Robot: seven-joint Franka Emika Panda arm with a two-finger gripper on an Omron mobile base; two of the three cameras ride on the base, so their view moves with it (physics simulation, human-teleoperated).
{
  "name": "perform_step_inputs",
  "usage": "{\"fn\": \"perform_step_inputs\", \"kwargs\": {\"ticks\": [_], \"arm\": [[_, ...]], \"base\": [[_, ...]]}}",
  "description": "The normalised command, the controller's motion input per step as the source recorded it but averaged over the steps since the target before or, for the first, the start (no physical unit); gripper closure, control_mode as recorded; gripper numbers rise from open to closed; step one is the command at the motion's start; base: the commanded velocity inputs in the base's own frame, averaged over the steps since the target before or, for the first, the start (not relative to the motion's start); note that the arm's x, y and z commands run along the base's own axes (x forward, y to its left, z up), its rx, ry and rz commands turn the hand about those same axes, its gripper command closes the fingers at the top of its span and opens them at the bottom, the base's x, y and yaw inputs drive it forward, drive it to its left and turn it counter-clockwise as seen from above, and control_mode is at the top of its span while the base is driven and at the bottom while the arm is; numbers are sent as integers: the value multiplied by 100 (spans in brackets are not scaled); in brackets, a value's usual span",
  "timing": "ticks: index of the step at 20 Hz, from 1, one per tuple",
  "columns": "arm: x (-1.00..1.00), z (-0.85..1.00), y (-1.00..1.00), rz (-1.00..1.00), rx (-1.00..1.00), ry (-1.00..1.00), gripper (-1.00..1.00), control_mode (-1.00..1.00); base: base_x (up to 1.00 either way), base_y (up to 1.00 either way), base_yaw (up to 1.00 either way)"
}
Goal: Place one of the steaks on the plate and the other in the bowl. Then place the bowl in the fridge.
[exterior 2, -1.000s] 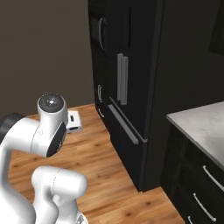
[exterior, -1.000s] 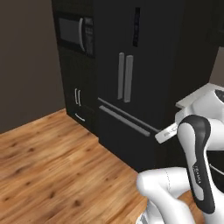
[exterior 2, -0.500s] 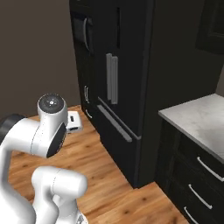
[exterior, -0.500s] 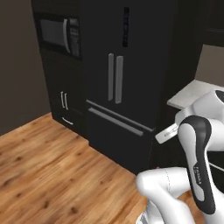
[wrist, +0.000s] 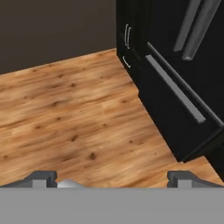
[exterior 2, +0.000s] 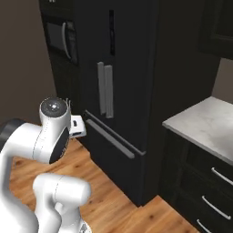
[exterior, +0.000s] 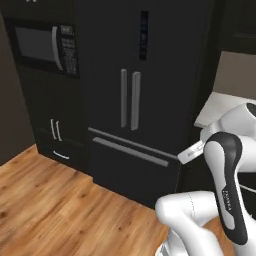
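Between the gripper's two dark fingertips, which stand wide apart at the bottom of the hand view, there is nothing but bare wooden floor; the gripper is open and empty. It looks down and forward over the planks, held well above them, with the arm folded up close to the base.

Ahead of the gripper and to its right stands the fridge, tall and black, both doors closed. Its two long grey vertical handles meet at the middle seam, and the bottom drawer with its long grey bar is shut as well. Farther off, beyond the fridge on the gripper's left side, a black microwave sits in a dark cabinet column with small handles below it. On the other side of the fridge a pale grey worktop tops dark drawers.

No steak, plate or bowl appears in these views, so how far the sorting of the meat has got cannot be told. Judging by the empty gripper and the closed doors, the step in hand looks like an approach to the fridge, perhaps to open it before the bowl is brought. The next move would then call for raising the gripper to one vertical handle, closing around it squarely, and pulling along the door's arc with room for it to swing.
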Motion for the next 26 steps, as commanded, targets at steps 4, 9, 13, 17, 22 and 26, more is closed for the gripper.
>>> {"fn": "perform_step_inputs", "kwargs": {"ticks": [4, 9, 13, 17, 22, 26], "arm": [[0, 0, 0, 0, 0, 0, -100, 100], [0, 0, 0, 0, 0, 0, -100, 100], [0, 0, 0, 0, 0, 0, -100, 100], [0, 0, 0, 0, 0, 0, -100, 100], [0, 0, 0, 0, 0, 0, -100, 100], [0, 0, 0, 0, 0, 0, -100, 100]], "base": [[24, 96, -38], [3, 100, -37], [0, 96, -36], [0, 77, -37], [0, 60, -38], [0, 39, -39]]}}
